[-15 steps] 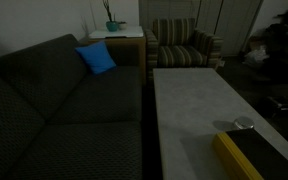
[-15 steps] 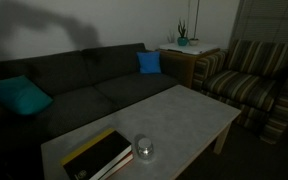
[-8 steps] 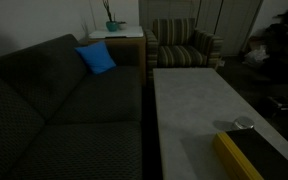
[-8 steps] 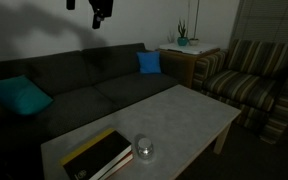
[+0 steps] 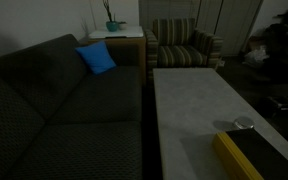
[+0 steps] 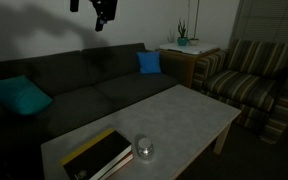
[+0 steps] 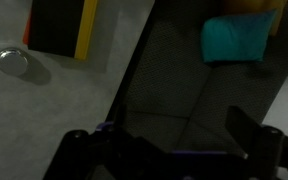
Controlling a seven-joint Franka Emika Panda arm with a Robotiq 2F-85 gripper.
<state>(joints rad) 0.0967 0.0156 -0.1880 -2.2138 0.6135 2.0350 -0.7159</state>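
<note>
Wide open and empty, the jaws hung high above the dark fabric sofa [image 6: 84, 85]. The black, yellow-edged book [image 7: 59, 28] lay up-left of them on the pale table [image 7: 54, 120].

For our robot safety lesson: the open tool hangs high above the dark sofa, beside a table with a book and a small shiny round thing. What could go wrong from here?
1. The room is dim, so the small shiny round thing may be misjudged and knocked.
2. It sits close beside the book; reaching for one could nudge the other.
3. Coming down, the tool could catch the edge of the table next to the sofa.
</note>
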